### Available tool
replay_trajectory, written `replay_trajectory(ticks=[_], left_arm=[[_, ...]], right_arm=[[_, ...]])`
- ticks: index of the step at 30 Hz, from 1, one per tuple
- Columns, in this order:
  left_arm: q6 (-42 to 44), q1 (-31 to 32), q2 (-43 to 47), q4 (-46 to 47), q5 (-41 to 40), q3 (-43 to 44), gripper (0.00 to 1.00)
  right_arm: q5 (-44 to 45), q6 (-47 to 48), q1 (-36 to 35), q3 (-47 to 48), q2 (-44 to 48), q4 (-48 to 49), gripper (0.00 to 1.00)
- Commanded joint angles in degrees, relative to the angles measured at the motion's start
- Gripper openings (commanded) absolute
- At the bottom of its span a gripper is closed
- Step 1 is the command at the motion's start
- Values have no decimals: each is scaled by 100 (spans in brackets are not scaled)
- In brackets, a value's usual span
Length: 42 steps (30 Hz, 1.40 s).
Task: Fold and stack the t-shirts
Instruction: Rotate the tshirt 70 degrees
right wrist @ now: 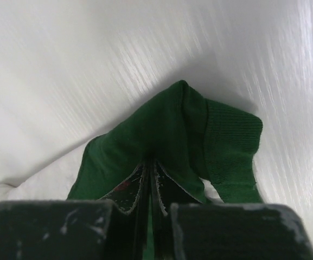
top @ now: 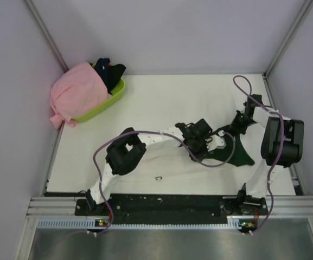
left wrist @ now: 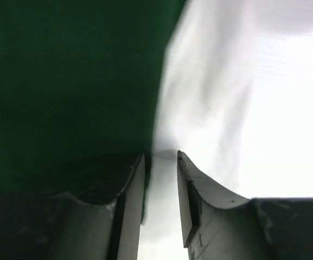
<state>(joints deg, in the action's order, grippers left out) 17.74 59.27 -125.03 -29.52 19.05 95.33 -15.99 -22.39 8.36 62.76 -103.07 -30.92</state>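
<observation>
The white t-shirt [top: 167,162] with dark green sleeves lies spread on the table's near half, a small black print [top: 158,177] on it. My right gripper [top: 242,120] is shut on the bunched green sleeve [right wrist: 172,124] and holds it down at the white table. My left gripper [top: 197,138] hovers low over the shirt; in the left wrist view its jaws [left wrist: 160,154] stand a little apart over white cloth [left wrist: 227,97], beside green cloth [left wrist: 64,81], with nothing clamped between them. The pink t-shirt [top: 77,92] drapes over the basket's left end. Dark shirts [top: 110,70] lie in it.
The lime-green basket [top: 110,100] stands at the back left corner of the table. Grey walls close in the left, back and right sides. The green sleeve [top: 243,154] spreads near the right arm's base and the table's right edge.
</observation>
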Motion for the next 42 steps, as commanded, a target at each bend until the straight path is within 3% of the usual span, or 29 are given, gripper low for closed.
replay_trajectory(ticks=[1, 5, 10, 16, 19, 21, 24, 28, 31, 34, 36, 40, 42], left_arm=[[502, -3, 531, -1158, 1002, 800, 43], [950, -222, 1260, -2057, 1145, 1278, 59], [1188, -1099, 2034, -2366, -162, 472, 54], [1013, -3093, 2475, -1937, -963, -1207, 58], [934, -3789, 2510, -1506, -982, -1709, 62], [933, -3983, 2528, -1242, -929, -1990, 63], [951, -4063, 2493, -995, -965, -2351, 63], [1074, -4072, 2484, -1179, -491, -2756, 62], [1127, -4081, 2580, -1179, -656, -3116, 52], [1214, -4151, 2703, -1223, -692, -3450, 22], [1258, -4177, 2826, -1258, -683, -3696, 0], [1372, -4177, 3203, -1328, -578, -4328, 0], [1512, -4169, 3327, -1477, -377, -4671, 0]], right_arm=[[123, -63, -36, 692, -714, 402, 0], [-377, -177, -106, 1903, -1556, 350, 0], [-932, -371, -168, 3293, -2332, 148, 4], [-758, 374, -168, 4191, -1491, -238, 30], [-92, 797, -133, 3808, -621, -476, 50], [428, 868, -11, 3193, -49, -503, 58], [719, 755, 393, 2164, 488, -503, 61], [387, 657, 1017, 1223, 455, -442, 63], [430, 745, 1106, 879, 235, -328, 64], [-235, 745, 1106, 834, -160, -91, 63], [-396, 658, 1106, 939, -459, -64, 56], [-686, 648, 1089, 1281, -986, -64, 15], [-826, 622, 1045, 1693, -1311, -64, 1]])
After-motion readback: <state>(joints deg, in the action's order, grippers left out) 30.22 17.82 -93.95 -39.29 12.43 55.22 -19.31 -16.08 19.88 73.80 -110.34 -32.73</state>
